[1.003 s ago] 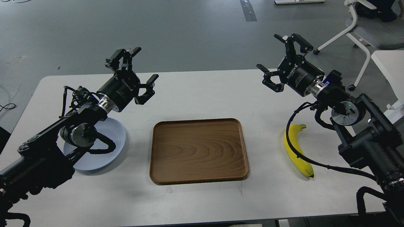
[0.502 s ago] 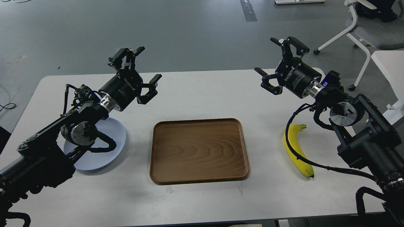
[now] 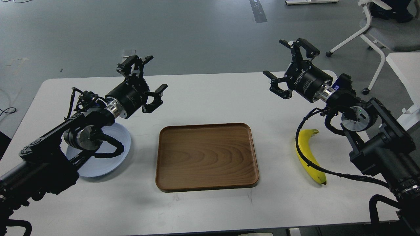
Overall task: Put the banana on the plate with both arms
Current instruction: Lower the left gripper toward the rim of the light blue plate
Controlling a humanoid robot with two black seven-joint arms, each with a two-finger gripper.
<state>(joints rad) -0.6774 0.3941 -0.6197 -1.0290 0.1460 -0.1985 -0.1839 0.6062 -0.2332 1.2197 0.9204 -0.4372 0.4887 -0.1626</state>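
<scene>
The left arm hides part of the plate at lower left. The banana lies on the desk at lower right, well below the right end effector. Both it and the left end effector are spread, empty.

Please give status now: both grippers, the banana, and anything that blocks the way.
Left gripper and right gripper open, empty, raised. Banana on table at right, untouched; plate at left. Wooden tray lies between them.
</scene>
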